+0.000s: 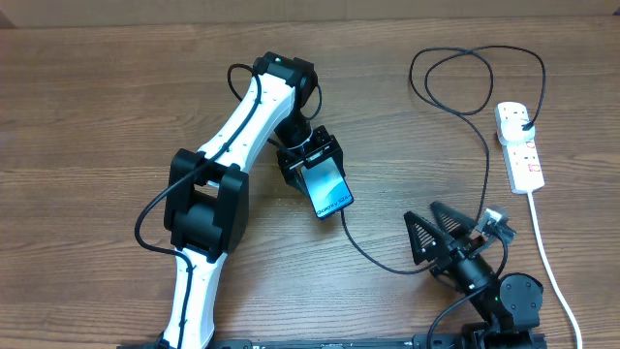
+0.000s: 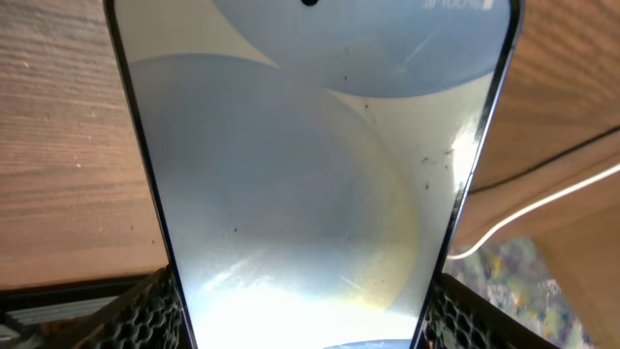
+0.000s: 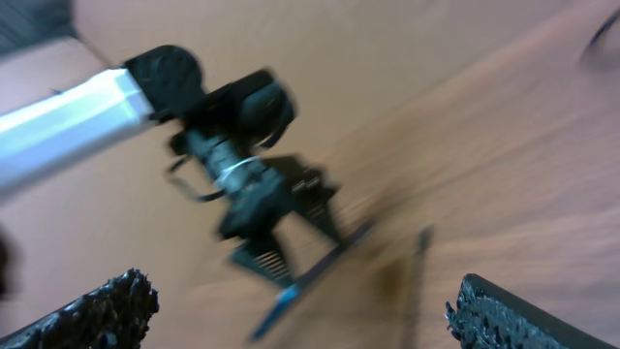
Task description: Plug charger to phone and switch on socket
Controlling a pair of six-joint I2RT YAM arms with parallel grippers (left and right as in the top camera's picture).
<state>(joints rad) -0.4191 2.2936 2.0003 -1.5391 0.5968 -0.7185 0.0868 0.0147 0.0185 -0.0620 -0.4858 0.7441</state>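
Left gripper (image 1: 315, 165) pinches the phone (image 1: 327, 189), tilted over the tabletop (image 1: 97, 97). Right gripper (image 1: 422, 215) hangs spread and empty beside the charger (image 1: 363, 254). Risks: the tiny connector misses the port, or pushing shifts the phone in its grip. The socket (image 1: 521, 155) lies far right.

Phone (image 1: 329, 192) sitting mid-table (image 1: 87, 116), between left gripper (image 1: 315, 170) fingers. Socket (image 1: 520, 145) lying far right. Charger (image 1: 360, 249) running from phone's near end, passing right gripper (image 1: 441, 231), looping behind to socket.
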